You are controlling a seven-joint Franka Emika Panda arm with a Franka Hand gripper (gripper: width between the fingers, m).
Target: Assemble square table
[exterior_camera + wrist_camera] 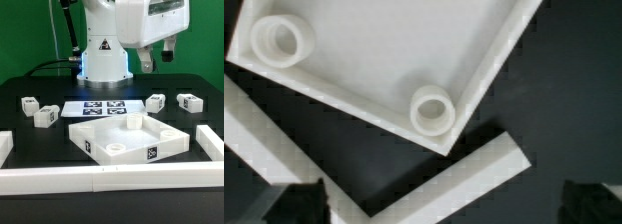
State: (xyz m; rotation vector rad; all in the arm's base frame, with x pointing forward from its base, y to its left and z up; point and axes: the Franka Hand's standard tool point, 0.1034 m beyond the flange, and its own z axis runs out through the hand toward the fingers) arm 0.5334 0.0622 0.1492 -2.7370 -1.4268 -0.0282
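Observation:
The square table's white panel point(122, 134) lies rim-up in the middle of the black table, with round sockets at its corners and a tag on its front side. The wrist view shows two corners of the panel point(393, 55), each with a socket. Two short tagged legs point(28, 102) point(43, 116) lie at the exterior view's left, and two more point(155, 101) point(188, 101) at its right. My gripper point(158, 58) hangs high above the panel's right side, open and holding nothing. In the wrist view, the dark fingertips point(287, 200) of the gripper point(441, 208) stand wide apart.
The marker board point(100, 107) lies flat behind the panel, in front of the robot's base point(103, 60). Long white border bars run along the front point(110, 178), the exterior view's left point(5, 148) and its right point(212, 140). A corner of these bars point(446, 180) shows below the wrist.

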